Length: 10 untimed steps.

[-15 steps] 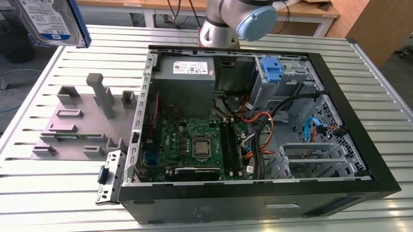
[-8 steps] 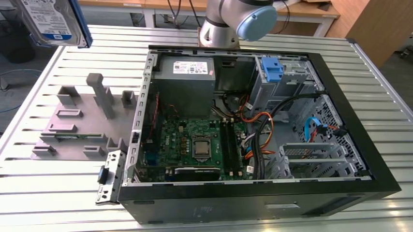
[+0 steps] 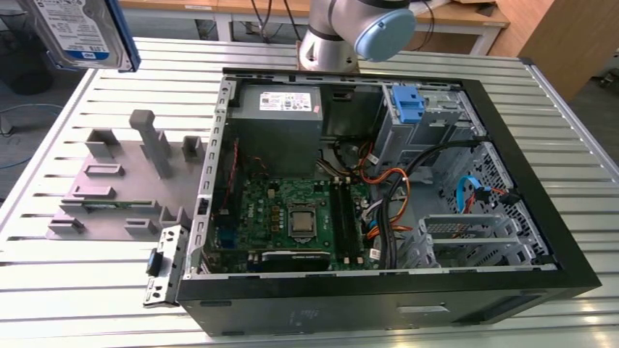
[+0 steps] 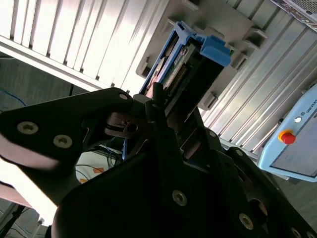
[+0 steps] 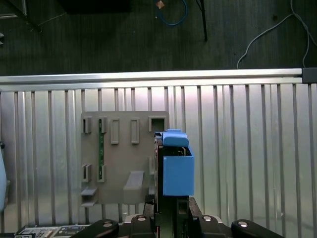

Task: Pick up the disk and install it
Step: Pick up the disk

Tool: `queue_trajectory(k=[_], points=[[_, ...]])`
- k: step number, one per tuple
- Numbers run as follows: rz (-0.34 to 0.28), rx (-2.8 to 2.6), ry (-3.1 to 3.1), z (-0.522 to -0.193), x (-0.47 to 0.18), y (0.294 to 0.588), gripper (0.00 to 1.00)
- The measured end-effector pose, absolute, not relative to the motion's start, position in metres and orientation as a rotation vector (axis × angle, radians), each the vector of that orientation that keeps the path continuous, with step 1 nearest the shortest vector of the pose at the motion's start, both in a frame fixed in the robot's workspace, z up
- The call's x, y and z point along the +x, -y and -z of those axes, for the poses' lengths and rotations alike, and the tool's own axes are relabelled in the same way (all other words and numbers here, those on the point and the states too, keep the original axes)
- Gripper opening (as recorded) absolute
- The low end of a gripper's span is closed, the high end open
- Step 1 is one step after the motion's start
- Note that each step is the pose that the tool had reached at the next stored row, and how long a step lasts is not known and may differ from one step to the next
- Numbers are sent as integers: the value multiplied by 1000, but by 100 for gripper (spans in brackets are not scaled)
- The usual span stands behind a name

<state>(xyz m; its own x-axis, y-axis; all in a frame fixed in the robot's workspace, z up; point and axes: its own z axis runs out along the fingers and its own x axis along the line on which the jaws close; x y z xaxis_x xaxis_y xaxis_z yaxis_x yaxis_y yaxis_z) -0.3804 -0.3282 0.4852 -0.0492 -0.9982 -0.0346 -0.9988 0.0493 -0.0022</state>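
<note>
The disk (image 3: 82,32), a silver drive with a white-and-blue label in a blue carrier, hangs high at the exterior view's upper left, above the table. In the first wrist view the disk (image 5: 177,168) stands edge-on, just beside the grey fixture plate (image 5: 121,158). My gripper (image 5: 171,210) is shut on the disk's near end. In the second wrist view the black fingers (image 4: 158,106) clamp the disk (image 4: 198,64), whose blue end points away from the wrist.
An open computer case (image 3: 541,217) lies on the slatted metal table (image 3: 58,304), with the motherboard (image 3: 290,217), a grey power supply (image 3: 280,101) and a drive bay carrying an upright blue latch (image 3: 411,105). The grey fixture plate (image 3: 126,188) sits at the case's left. The arm's base (image 3: 353,32) stands behind the case.
</note>
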Motion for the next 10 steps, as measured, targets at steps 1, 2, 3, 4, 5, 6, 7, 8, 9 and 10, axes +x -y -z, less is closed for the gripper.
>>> queue_trajectory(k=[1,2,3,4,5,6,7,8,9,10], points=[[-35,-2148,-2256,-485,-380,328,35],[-35,-2148,-2256,-485,-380,328,35],[-35,-2148,-2256,-485,-379,328,35],[-35,-2147,-2256,-485,-379,328,35],[-35,-2148,-2256,-485,-379,328,35],[-35,-2148,-2256,-485,-378,328,35],[-35,-2148,-2256,-485,-378,328,35],[-35,-2148,-2256,-485,-377,328,35],[-35,-2147,-2256,-485,-376,328,35],[-34,-2147,-2256,-485,-376,328,35]])
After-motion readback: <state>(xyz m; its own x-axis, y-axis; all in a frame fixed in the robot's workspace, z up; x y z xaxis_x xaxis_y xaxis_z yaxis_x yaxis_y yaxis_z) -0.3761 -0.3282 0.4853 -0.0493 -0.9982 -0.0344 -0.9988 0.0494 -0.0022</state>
